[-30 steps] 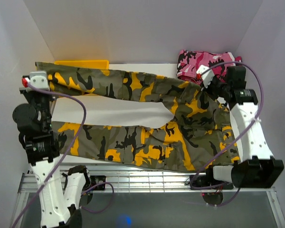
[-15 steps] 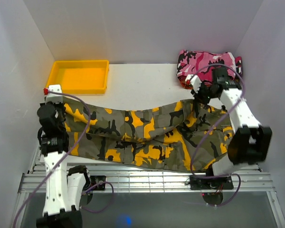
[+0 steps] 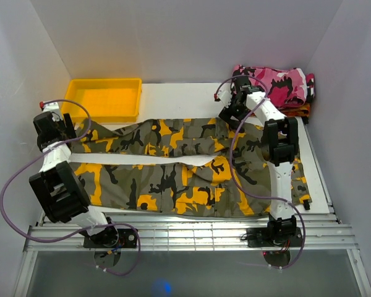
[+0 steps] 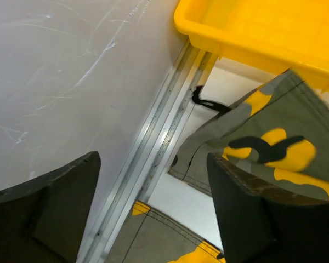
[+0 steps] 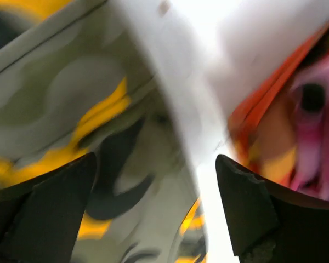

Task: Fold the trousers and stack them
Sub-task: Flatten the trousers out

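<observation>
Trousers lie spread across the middle of the worktop in the top view, waist toward the right, both legs running to the left. A thin white strip of worktop shows between the legs. The upper leg ends near the left edge of the frame, its cuff just below the yellow tray in the upper left.

In the upper right a pink camouflage garment sits on an orange-red one, just beyond the trousers' waist. A metal rack runs along the bottom of the frame, and purple cables loop off both arms.

The left claw stands wide with nothing between its fingers. It hangs at the left edge over a metal rail beside the wall, the cuff and tray corner to its right.

The right claw is also wide and holds nothing. Its view is badly blurred, but camouflage cloth seems to fill the left half, with orange and pink cloth at the right. From above it hovers at the trousers' upper edge, near the pink garment.
</observation>
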Available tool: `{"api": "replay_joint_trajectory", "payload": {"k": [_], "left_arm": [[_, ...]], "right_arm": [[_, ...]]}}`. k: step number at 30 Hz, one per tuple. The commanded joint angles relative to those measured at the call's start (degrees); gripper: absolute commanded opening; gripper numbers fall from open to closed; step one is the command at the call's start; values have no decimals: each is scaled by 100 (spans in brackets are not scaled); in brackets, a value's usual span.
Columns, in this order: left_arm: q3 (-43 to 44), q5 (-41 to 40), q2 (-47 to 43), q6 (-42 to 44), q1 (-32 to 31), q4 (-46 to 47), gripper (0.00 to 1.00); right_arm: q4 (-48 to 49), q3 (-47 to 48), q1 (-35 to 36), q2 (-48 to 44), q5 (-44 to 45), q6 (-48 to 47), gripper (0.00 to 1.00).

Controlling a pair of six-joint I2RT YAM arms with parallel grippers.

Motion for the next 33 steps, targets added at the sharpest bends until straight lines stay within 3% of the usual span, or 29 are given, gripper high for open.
{"api": "replay_joint_trajectory", "payload": {"k": [1,3,7,11,15,22,28,33], "left_arm": [[151,717,-470,-21,84,13,92],[115,1181,-585,75,93,-135,95],[203,1280,-699,-30,84,-575,93],[-8,2139,-779,41,84,-680,75],[517,2808,2,206,84,-1330,62],[924,2933,1277,208,75,-1666,44],[1020,2573,2033,401,84,-1595,42],[872,2440,2053,752,84,-2297,33]], "right_arm": [[396,-808,-150,-1139,494,456,96],[475,-1266,-282,-1849,57,580,97],[56,-1715,-493,-2802,-288,537,95],[-596,-2276,-625,-3260,-385,362,87],[-887,-3565,-888,-3532,-535,308,81],[-431,-4887,-1370,-3182,-518,343,72],[-114,-4766,-2030,-2461,-158,335,70],[-113,-4528,-2732,-2188,71,203,69]]}}
